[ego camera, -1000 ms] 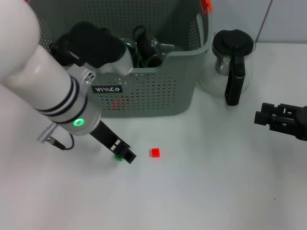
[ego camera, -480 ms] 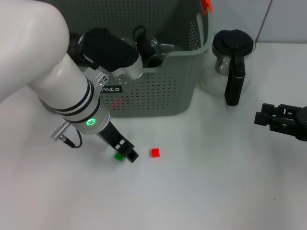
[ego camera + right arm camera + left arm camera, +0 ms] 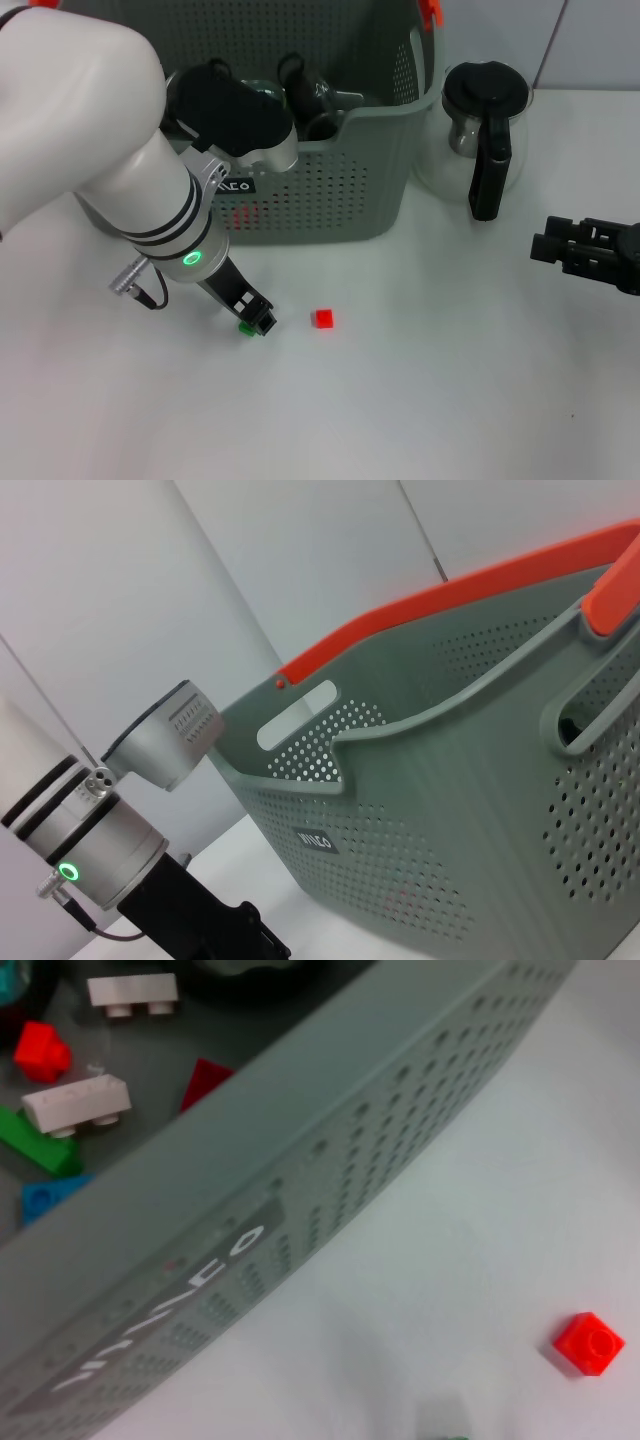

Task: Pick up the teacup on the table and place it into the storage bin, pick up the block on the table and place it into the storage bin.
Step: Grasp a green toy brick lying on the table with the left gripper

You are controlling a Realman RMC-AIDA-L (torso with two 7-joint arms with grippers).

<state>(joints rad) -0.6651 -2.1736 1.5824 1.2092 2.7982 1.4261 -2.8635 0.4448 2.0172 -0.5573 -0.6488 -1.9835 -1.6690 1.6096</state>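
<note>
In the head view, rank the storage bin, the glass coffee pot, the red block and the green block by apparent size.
1. storage bin, by far the largest.
2. glass coffee pot.
3. red block.
4. green block, though the left gripper covers part of it, so its place against the red one is unsure.

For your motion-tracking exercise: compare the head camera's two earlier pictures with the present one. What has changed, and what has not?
The left pincer has pulled back slightly toward the robot's left and now sits right at the green block, its arm swinging in front of the storage bin. No grasp is visible. The red block, coffee pot and right pincer have not moved.
</note>
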